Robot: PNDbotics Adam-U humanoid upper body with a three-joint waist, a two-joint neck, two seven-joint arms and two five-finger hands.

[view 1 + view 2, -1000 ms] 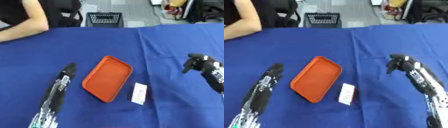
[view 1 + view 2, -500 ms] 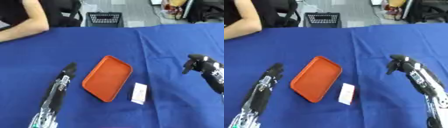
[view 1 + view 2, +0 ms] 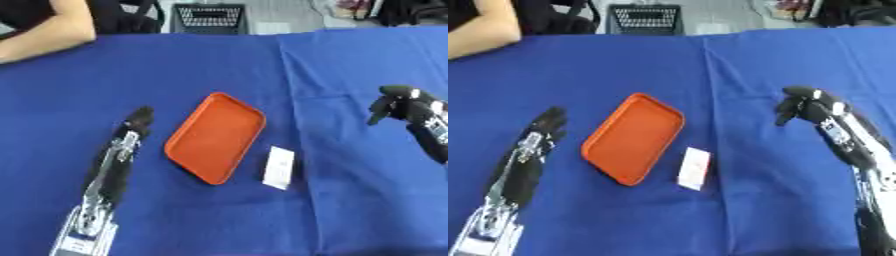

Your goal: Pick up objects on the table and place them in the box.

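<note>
At four o'clock of the orange tray (image 3: pixel 214 137), the flat white packet (image 3: pixel 279 167) lies well to the left of your empty, curled right hand (image 3: pixel 798 106); left hand (image 3: pixel 547 123) lies straight.

Even, bright light with faint shadows on the blue cloth (image 3: pixel 350 190); everything looks somewhat soft, perhaps motion blur.

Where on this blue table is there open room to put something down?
Bare cloth lies between the small white box and the right robot hand, and across the far side between the orange tray and the table edge. It is tightest in the strip between the left robot hand and the tray, and where tray and box nearly meet.
</note>
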